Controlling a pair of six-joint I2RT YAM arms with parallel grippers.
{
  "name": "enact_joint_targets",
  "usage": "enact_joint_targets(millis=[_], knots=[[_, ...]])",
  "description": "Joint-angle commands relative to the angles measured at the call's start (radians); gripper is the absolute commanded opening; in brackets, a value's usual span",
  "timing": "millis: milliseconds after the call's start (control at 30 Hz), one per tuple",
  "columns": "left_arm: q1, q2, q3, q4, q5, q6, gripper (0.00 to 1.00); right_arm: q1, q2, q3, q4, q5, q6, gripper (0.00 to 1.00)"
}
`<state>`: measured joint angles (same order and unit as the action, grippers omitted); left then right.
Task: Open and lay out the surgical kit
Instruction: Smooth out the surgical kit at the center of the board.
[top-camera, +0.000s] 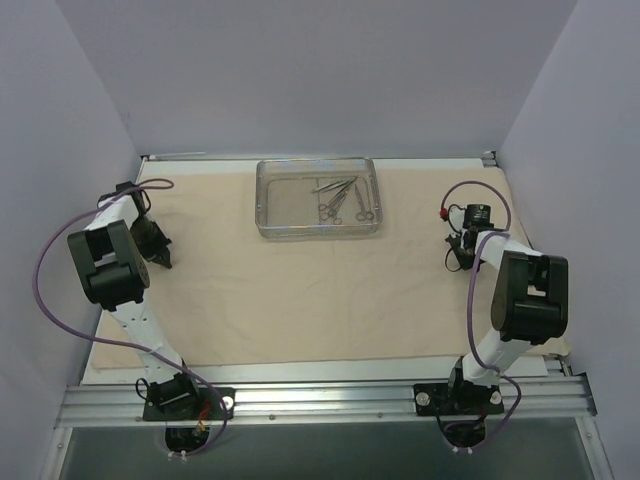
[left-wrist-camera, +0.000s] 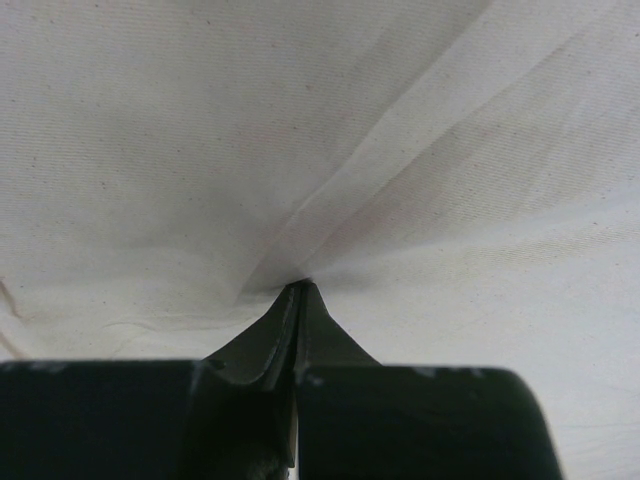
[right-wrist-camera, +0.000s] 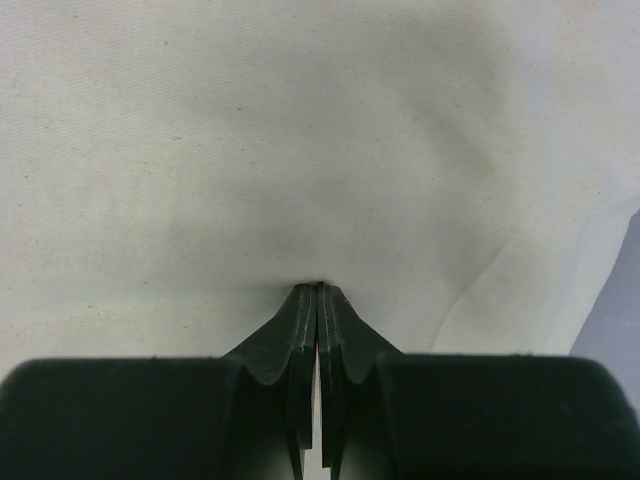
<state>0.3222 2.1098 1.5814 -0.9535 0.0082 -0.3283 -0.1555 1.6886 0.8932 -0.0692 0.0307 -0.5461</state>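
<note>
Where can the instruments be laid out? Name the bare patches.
Free: the cloth between the tray and the near edge, flanked by the left gripper and right gripper; also cloth left and right of the tray. Crowded: the tray's right half, holding the instruments.

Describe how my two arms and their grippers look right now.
The left arm and right arm match: white links, chunky black joint housings, black bases on a silver rail. A purple cable loops along each; a small red plug sits by the right wrist. The left gripper and right gripper have matte black fingers tapering to thin tips.
</note>
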Motion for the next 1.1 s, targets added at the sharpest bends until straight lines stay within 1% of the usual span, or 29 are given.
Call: enact_joint_targets(millis=[0, 100, 133, 200, 233, 267, 300, 367, 500, 633, 700, 767, 900, 1067], knots=[[0.005, -0.05, -0.009, -0.002, -0.059, 0.025, 0.02, -0.003, 0.065, -0.043, 0.005, 0.061, 0.058, 0.0], [-0.008, -0.089, -0.001, -0.011, -0.07, 0.02, 0.03, 0.001, 0.011, -0.014, 0.046, 0.052, 0.092, 0.0], [-0.011, -0.103, 0.002, -0.014, -0.071, 0.02, 0.03, 0.004, -0.033, -0.008, 0.112, 0.045, 0.107, 0.0], [-0.023, -0.114, 0.005, -0.019, -0.079, 0.017, 0.04, 0.004, -0.056, 0.027, 0.184, 0.028, 0.152, 0.0], [-0.026, -0.122, 0.006, -0.021, -0.077, 0.017, 0.04, 0.004, -0.041, 0.056, 0.212, 0.025, 0.164, 0.0], [-0.031, -0.125, 0.008, -0.025, -0.077, 0.017, 0.04, 0.005, -0.026, 0.091, 0.21, 0.017, 0.178, 0.0], [-0.034, -0.128, 0.008, -0.025, -0.08, 0.017, 0.04, 0.008, -0.006, 0.161, 0.204, 0.006, 0.204, 0.0], [-0.035, -0.134, 0.006, -0.025, -0.088, 0.017, 0.04, 0.023, 0.029, 0.208, 0.186, -0.02, 0.219, 0.0], [-0.035, -0.136, 0.003, -0.016, -0.093, 0.021, 0.04, 0.047, 0.072, 0.245, 0.215, -0.02, 0.238, 0.0], [-0.034, -0.128, 0.019, -0.022, -0.093, 0.025, 0.04, 0.051, 0.17, 0.309, 0.227, -0.02, 0.219, 0.0], [-0.034, -0.129, 0.025, -0.027, -0.09, 0.025, 0.04, 0.051, 0.227, 0.335, 0.23, -0.052, 0.224, 0.0], [-0.035, -0.131, 0.023, -0.027, -0.085, 0.026, 0.04, 0.053, 0.261, 0.374, 0.204, -0.034, 0.261, 0.0], [-0.035, -0.152, 0.031, -0.031, -0.085, 0.037, 0.04, 0.083, 0.283, 0.375, 0.207, -0.046, 0.298, 0.0], [-0.04, -0.177, 0.017, -0.019, -0.054, 0.041, 0.15, 0.099, 0.299, 0.404, 0.181, -0.054, 0.327, 0.0]])
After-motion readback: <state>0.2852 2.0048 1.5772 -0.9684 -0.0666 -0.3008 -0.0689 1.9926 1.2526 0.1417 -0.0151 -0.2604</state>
